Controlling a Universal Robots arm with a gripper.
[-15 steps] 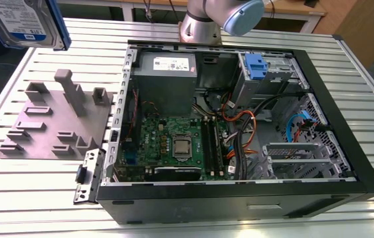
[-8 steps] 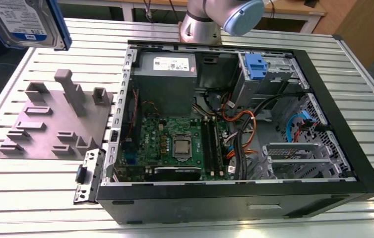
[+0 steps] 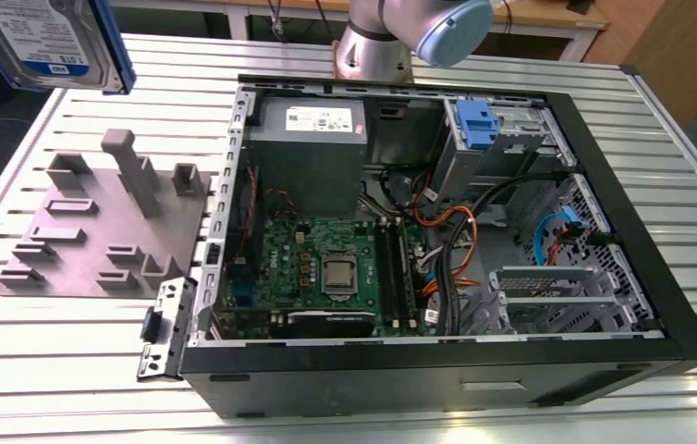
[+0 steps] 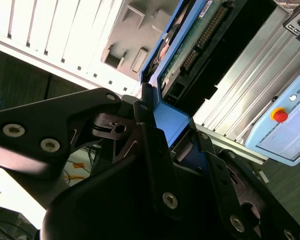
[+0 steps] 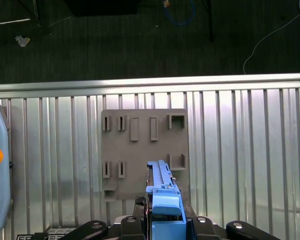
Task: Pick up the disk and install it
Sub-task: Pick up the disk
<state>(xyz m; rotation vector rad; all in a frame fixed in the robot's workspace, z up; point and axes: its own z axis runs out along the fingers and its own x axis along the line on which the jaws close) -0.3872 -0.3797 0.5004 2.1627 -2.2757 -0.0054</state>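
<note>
Exterior view is showing the flat silver metal disk [image 3: 53, 42], with its white-and-blue label and blue plastic rails, hanging in the air at the exterior view's left. It is well apart from the open black computer case [image 3: 361, 375], which is lying on the slatted metal bench [image 3: 78, 370]. In both wrist views the black pincer [image 4: 172, 117] [image 5: 166, 215] is clamping the disk by its blue rail end. In the first wrist view the disk is hovering edge-on over the grey moulded fixture plate [image 5: 140, 150].

The arm [image 3: 376, 51], at twelve o'clock in the exterior view: silver tube, pale-blue joint cap [image 3: 454, 28]. The gripper [image 4: 174, 131] in the second wrist view: matte black linkages, silver screws [image 4: 170, 200].
</note>
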